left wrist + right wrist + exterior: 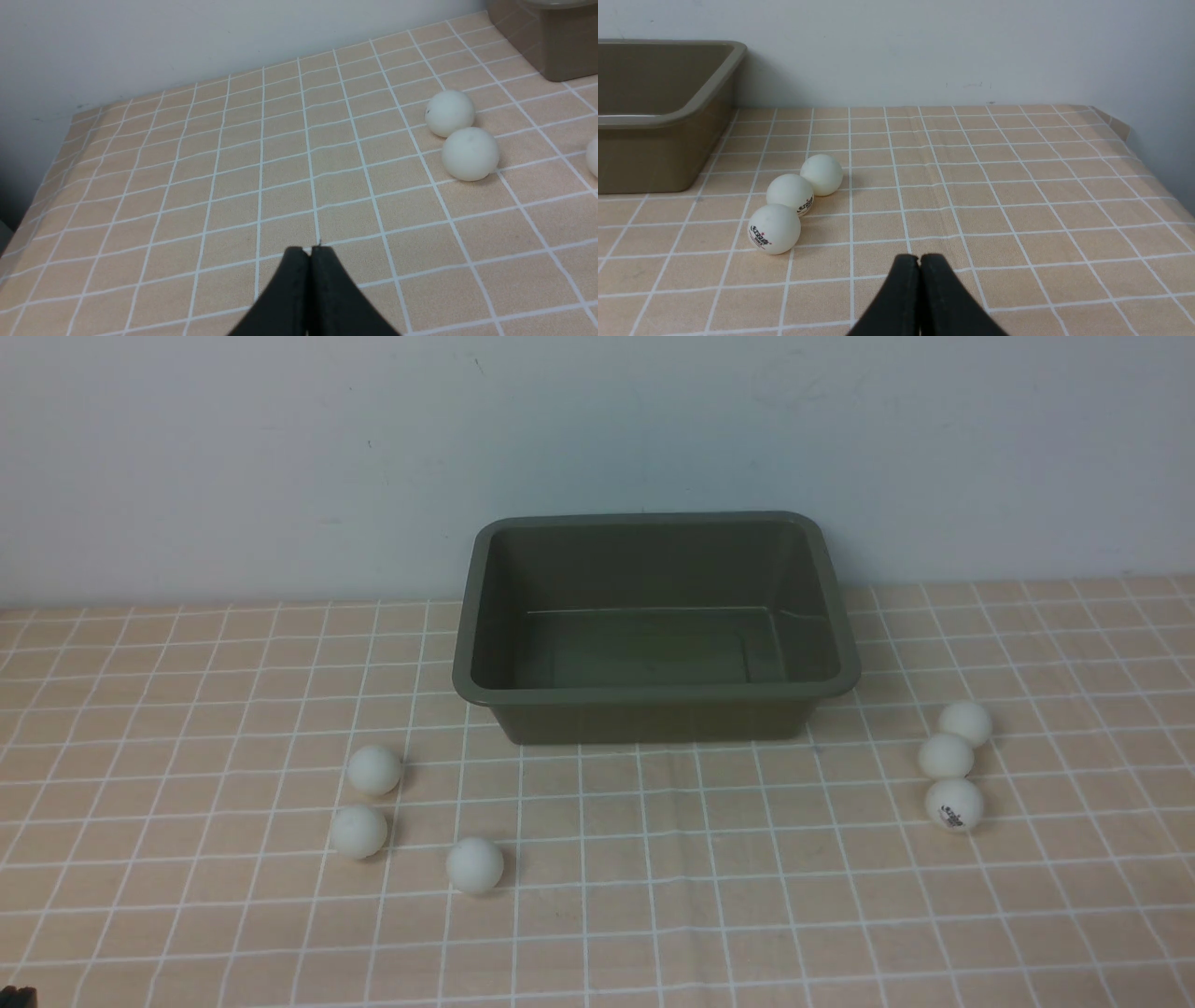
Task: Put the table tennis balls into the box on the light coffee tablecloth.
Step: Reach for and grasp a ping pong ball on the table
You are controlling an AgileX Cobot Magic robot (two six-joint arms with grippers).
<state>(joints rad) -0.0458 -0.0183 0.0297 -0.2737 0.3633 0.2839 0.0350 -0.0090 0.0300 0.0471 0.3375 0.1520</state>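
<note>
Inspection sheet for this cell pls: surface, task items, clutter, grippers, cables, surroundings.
Surface: light coffee tablecloth, white grid, lies mostly flat, faint crease on the right side.
Job's things: box, olive green, empty, at the back centre near the wall. table tennis balls: six, all on the cloth, none in the box. left trio spread loosely; right trio in a close row.
Clutter: nothing seen.
Grippers: left gripper shut, holding nothing; right gripper shut, holding nothing; neither touches a ball.
Cables: nothing seen.
Surroundings: plain pale wall behind the table.

Tablecloth [653, 915], box [653, 717], six balls [373, 769], three perhaps touching
</note>
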